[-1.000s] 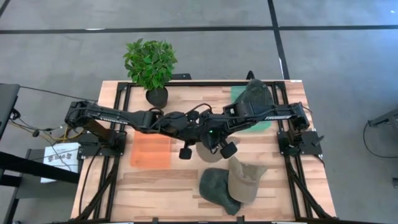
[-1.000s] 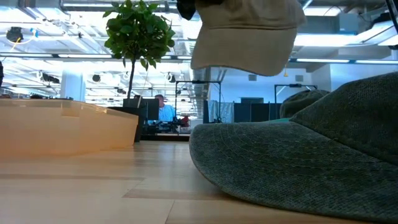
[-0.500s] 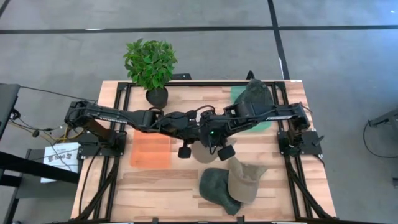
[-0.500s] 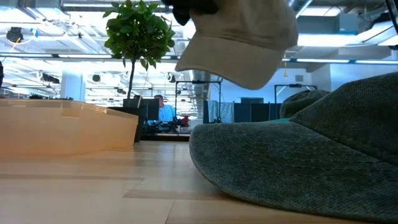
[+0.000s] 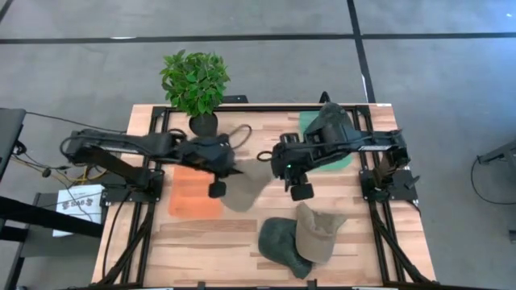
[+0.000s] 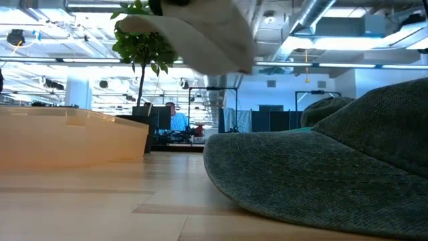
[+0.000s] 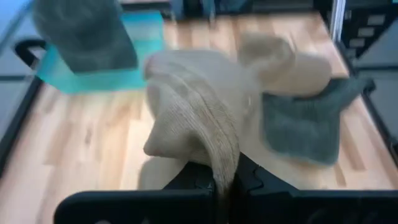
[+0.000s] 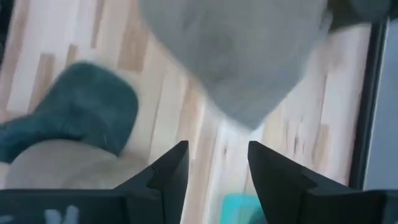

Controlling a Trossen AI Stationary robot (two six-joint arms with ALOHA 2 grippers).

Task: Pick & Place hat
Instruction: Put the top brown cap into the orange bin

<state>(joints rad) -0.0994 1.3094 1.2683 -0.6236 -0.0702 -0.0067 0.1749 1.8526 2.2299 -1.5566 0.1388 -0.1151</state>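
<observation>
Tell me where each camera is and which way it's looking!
High view: above, looking straight down on the table; both arms show.
Low view: at tabletop height, facing the room; a green hat fills its lower right.
Left wrist view: on the left arm, past the left tool clamping the tan hat.
Right wrist view: on the right arm, past the open right tool.
Shared: both wrist views show the tan hat.

Tan hat (image 5: 246, 187), orange mat (image 5: 194, 196), teal mat (image 5: 332, 158).

Plant (image 5: 194, 82) behind mat (image 5: 195, 195) (left side), two hats (image 5: 302, 239) front-right
</observation>
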